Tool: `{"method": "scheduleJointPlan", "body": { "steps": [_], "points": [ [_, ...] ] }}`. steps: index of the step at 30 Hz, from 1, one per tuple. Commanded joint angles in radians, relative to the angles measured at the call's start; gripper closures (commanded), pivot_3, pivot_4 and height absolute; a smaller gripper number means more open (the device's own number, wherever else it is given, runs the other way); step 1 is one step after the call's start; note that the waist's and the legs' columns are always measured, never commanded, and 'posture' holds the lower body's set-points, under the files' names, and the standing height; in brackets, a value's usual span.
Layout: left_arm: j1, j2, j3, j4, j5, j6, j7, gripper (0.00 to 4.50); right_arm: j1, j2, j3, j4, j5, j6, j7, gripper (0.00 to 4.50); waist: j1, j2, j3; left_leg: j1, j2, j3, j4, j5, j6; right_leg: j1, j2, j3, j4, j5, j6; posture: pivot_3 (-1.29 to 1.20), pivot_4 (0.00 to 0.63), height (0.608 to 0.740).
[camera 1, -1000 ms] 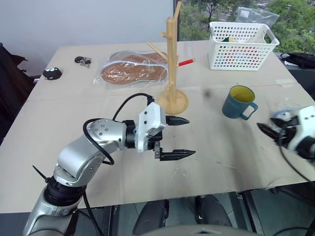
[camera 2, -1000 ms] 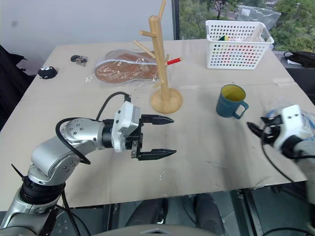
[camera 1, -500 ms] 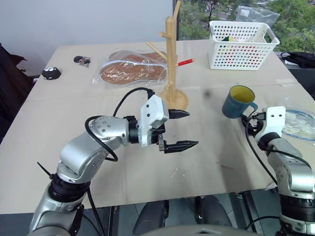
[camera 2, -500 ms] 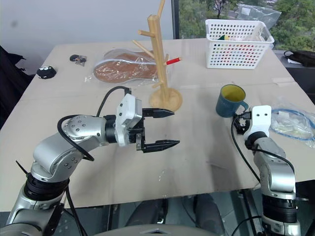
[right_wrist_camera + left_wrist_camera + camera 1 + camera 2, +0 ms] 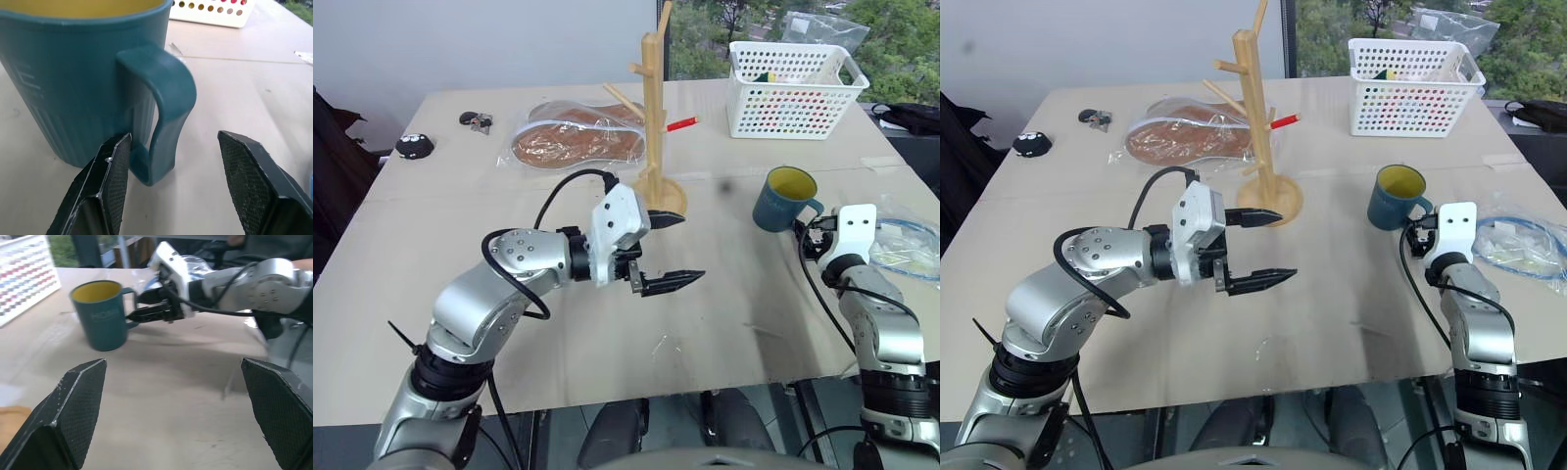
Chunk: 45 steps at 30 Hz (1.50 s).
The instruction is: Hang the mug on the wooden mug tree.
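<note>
The teal mug [image 5: 785, 199] with a yellow inside stands upright on the table, its handle turned toward my right gripper [image 5: 810, 232]. In the right wrist view that gripper [image 5: 174, 138] is open, one finger on each side of the handle [image 5: 171, 93], with a gap showing on each side. The wooden mug tree [image 5: 653, 108] stands behind the table's middle, its pegs bare. Just in front of the tree's round base hangs my left gripper [image 5: 691, 247], open wide, empty and pointing toward the mug [image 5: 100, 313].
A white perforated basket [image 5: 793, 88] sits at the back right. A plastic-wrapped brown item [image 5: 578, 142] lies by the tree, which has one red-tipped peg. A clear bag with blue cord [image 5: 906, 250] lies at the right edge. Small dark items [image 5: 416, 147] lie far left.
My right gripper has swung in from the table's right edge to the mug's handle. The left gripper has edged forward toward the tree's base and turned a little. The mug stayed put.
</note>
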State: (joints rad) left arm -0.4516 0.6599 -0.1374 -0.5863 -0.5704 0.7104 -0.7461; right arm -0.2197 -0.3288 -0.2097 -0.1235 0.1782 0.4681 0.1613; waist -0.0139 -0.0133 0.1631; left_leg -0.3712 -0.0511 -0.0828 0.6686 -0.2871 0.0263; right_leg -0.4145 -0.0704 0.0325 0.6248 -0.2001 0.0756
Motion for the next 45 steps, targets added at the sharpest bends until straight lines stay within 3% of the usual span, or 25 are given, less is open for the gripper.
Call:
{"method": "scheduleJointPlan", "body": {
  "steps": [1, 10, 13, 17, 18, 24, 29, 32, 37, 41, 45],
  "points": [
    [-0.022, -0.004, -0.007, -0.010, 0.054, 0.000, 0.048, 0.00, -0.016, -0.001, -0.012, 0.001, 0.000, -0.036, 0.001, 1.71, 0.000, 0.000, 0.000, 0.000, 0.000, 0.000, 0.000, 0.000, 0.000, 0.000, 0.000, 0.000, 0.000, 0.000, 0.000, 0.00, 0.150, 0.740],
    [-0.029, -0.018, -0.028, -0.012, 0.121, 0.016, 0.097, 0.00, -0.036, 0.000, -0.011, 0.054, -0.002, -0.066, 0.007, 1.71, 0.000, 0.000, 0.000, 0.000, 0.000, 0.000, 0.000, 0.000, 0.000, 0.000, 0.000, 0.000, 0.000, 0.000, 0.000, 0.00, 0.150, 0.740],
    [-0.028, -0.022, -0.026, -0.015, 0.123, 0.019, 0.095, 0.00, -0.042, -0.003, -0.013, 0.069, -0.002, -0.078, 0.010, 2.45, 0.000, 0.000, 0.000, 0.000, 0.000, 0.000, 0.000, 0.000, 0.000, 0.000, 0.000, 0.000, 0.000, 0.000, 0.000, 0.00, 0.150, 0.740],
    [-0.019, -0.026, -0.024, -0.022, 0.123, 0.016, 0.092, 0.00, -0.055, -0.007, -0.015, 0.094, 0.001, -0.098, 0.022, 4.37, 0.000, 0.000, 0.000, 0.000, 0.000, 0.000, 0.000, 0.000, 0.000, 0.000, 0.000, 0.000, 0.000, 0.000, 0.000, 0.00, 0.150, 0.740],
    [-0.017, -0.026, -0.024, -0.024, 0.125, 0.011, 0.091, 0.00, -0.061, -0.008, -0.015, 0.103, 0.002, -0.103, 0.026, 4.45, 0.000, 0.000, 0.000, 0.000, 0.000, 0.000, 0.000, 0.000, 0.000, 0.000, 0.000, 0.000, 0.000, 0.000, 0.000, 0.00, 0.150, 0.740],
    [0.014, -0.040, 0.016, -0.045, 0.092, 0.000, 0.091, 0.00, -0.096, -0.023, -0.017, 0.148, 0.016, -0.131, 0.072, 4.45, -0.001, 0.000, 0.000, 0.000, 0.000, 0.000, 0.000, 0.000, 0.000, 0.000, 0.000, 0.000, 0.000, 0.000, 0.000, 0.00, 0.150, 0.740],
    [0.159, -0.193, 0.080, -0.041, 0.095, -0.157, 0.184, 0.00, -0.194, -0.116, 0.047, 0.222, 0.046, -0.250, 0.335, 4.45, -0.003, 0.001, 0.001, 0.001, 0.000, 0.002, 0.000, 0.000, 0.000, 0.000, 0.000, 0.003, 0.000, 0.000, 0.000, 0.00, 0.150, 0.740],
    [0.247, -0.317, 0.111, -0.067, 0.135, -0.278, 0.286, 0.00, -0.325, -0.185, 0.092, 0.334, 0.054, -0.349, 0.530, 4.45, -0.006, 0.002, 0.001, 0.002, 0.000, 0.004, 0.000, 0.000, 0.000, 0.000, 0.000, 0.004, 0.000, 0.000, 0.000, 0.00, 0.150, 0.740],
    [0.311, -0.432, 0.099, -0.098, 0.210, -0.381, 0.398, 0.00, -0.557, -0.256, 0.161, 0.589, 0.024, -0.510, 0.775, 4.45, 0.002, 0.001, 0.001, 0.003, 0.001, 0.005, 0.000, 0.000, 0.000, 0.001, 0.000, 0.004, -0.001, 0.000, 0.000, 0.00, 0.150, 0.740],
    [0.325, -0.489, 0.140, -0.124, 0.262, -0.439, 0.491, 0.00, -0.906, -0.295, 0.253, 0.924, -0.058, -0.685, 1.016, 4.45, -0.004, 0.003, 0.004, 0.002, 0.000, 0.006, 0.000, 0.000, 0.001, 0.001, -0.001, 0.005, -0.001, 0.001, 0.000, 0.00, 0.150, 0.740],
    [0.352, -0.513, 0.145, -0.137, 0.274, -0.467, 0.523, 0.00, -1.096, -0.291, 0.297, 1.129, -0.111, -0.793, 1.148, 4.45, -0.003, 0.004, 0.003, 0.002, 0.001, 0.006, -0.003, 0.000, 0.000, -0.002, 0.000, 0.005, -0.002, 0.001, -0.001, 0.00, 0.150, 0.740]
  ]
}}
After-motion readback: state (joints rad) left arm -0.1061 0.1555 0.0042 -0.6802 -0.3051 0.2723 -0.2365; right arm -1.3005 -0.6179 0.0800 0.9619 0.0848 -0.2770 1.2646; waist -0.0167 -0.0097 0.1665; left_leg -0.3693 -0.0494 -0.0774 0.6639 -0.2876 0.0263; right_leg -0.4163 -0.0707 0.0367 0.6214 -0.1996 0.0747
